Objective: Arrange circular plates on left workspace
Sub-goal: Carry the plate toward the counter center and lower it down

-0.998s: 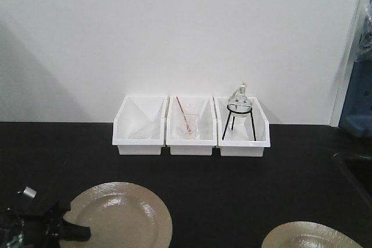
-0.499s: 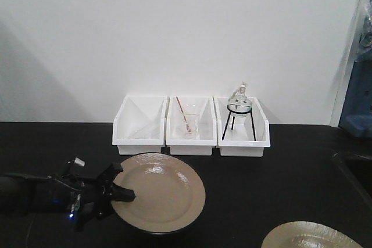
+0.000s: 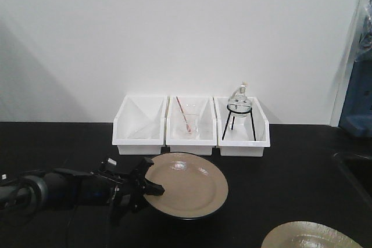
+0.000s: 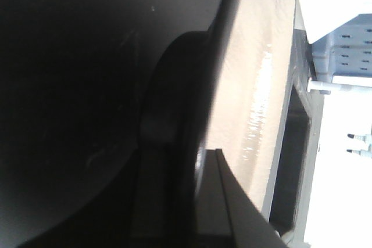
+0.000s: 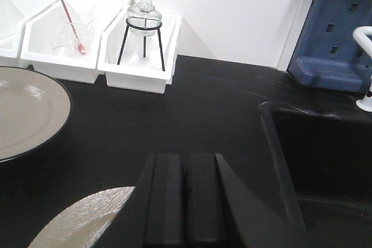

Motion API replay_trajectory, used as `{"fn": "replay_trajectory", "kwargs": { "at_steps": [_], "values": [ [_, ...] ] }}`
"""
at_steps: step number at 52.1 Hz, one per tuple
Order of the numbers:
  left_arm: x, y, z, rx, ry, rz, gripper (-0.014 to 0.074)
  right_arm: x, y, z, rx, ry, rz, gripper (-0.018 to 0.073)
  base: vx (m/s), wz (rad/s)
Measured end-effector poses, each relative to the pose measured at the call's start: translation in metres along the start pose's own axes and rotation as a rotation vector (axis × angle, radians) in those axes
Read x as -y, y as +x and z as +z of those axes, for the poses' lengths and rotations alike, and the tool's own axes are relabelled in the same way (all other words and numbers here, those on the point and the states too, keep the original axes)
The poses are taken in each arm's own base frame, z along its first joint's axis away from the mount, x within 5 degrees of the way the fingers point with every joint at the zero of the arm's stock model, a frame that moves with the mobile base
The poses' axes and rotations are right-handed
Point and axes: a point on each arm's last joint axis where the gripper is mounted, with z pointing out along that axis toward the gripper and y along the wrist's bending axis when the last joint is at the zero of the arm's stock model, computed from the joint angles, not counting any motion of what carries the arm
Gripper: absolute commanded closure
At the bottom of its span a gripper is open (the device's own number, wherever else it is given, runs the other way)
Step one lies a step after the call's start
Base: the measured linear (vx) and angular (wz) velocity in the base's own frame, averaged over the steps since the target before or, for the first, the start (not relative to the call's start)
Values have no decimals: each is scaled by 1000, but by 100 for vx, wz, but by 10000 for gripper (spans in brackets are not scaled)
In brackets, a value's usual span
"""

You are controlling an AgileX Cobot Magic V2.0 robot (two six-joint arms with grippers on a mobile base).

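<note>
Left fingers (image 3: pixel 152 189) clamped, arm (image 3: pixel 64 187) extended low; right fingers (image 5: pixel 165 201) pressed together.

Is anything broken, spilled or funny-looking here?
Nothing looks broken or spilled. One plate is held at its rim by the left gripper; the other plate lies flat, and the white bins sit in a neat row.

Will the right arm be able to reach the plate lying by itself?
Probably yes. The free plate lies just beside the right end effector, with only bare countertop between them. Its fingers are shut, so they'd need to open first.
</note>
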Motion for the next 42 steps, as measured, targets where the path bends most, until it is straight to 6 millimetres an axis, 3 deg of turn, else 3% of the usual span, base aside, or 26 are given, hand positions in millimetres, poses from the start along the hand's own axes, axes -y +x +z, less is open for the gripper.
{"fn": "replay_trajectory", "kwargs": {
  "at_steps": [11, 18, 34, 42],
  "values": [
    [-9, 1, 8, -6, -17, -17, 588, 0, 0, 0, 1, 0, -1, 560, 0, 0],
    [-9, 0, 8, 3, -22, -16, 531, 0, 0, 0, 1, 0, -1, 560, 0, 0],
    [-9, 2, 8, -17, -19, -6, 172, 0, 0, 0, 1, 0, -1, 560, 0, 0],
    [-7, 7, 7, -76, -10, 18, 45, 0, 0, 0, 1, 0, -1, 560, 0, 0]
  ]
}}
